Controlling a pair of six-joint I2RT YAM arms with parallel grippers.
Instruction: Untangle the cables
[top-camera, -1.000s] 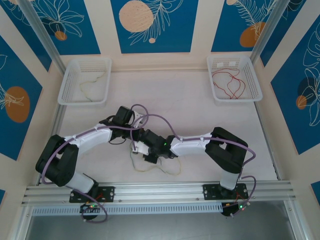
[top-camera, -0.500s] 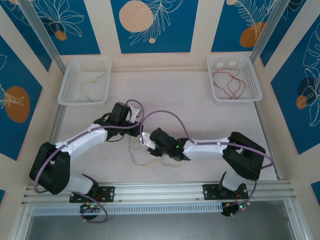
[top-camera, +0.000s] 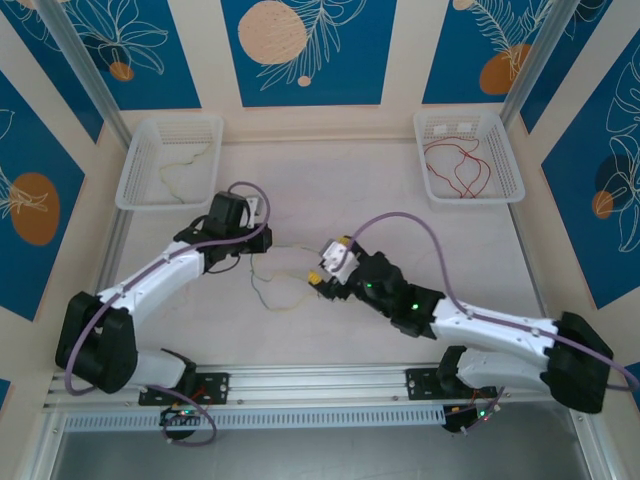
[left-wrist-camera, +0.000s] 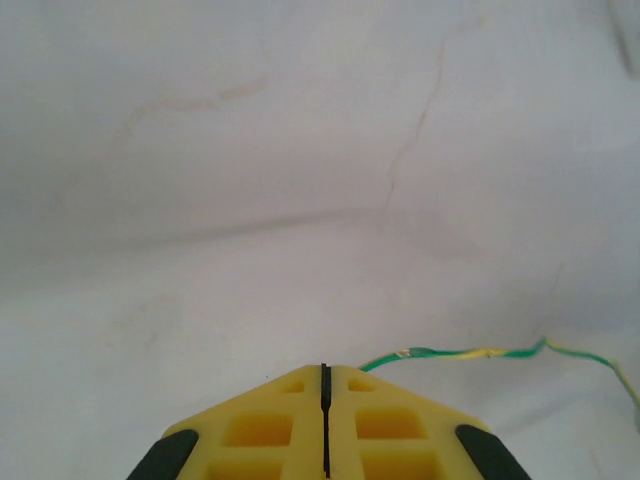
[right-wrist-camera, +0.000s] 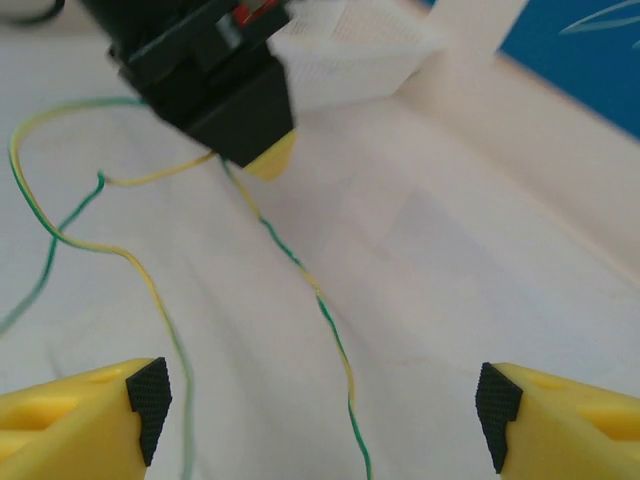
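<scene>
Right wrist view: the right gripper (right-wrist-camera: 323, 400) has just let go, and its jaws now stand wide apart. A thin green and yellow cable (right-wrist-camera: 300, 270) lies on the table (right-wrist-camera: 480, 250) between them, not held. Farther ahead, the left gripper (right-wrist-camera: 268, 158) is squeezed tight on that same cable. So this part looks free now, and the loops beside the jaws could be pulled out next.

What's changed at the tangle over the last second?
The right gripper has opened wide and drawn off toward the far right. A green-yellow cable now lies loose between its open jaws. The left gripper pulled toward the far left, staying shut on that cable, so the two grippers are farther apart. The left basket and right basket have not moved.
</scene>
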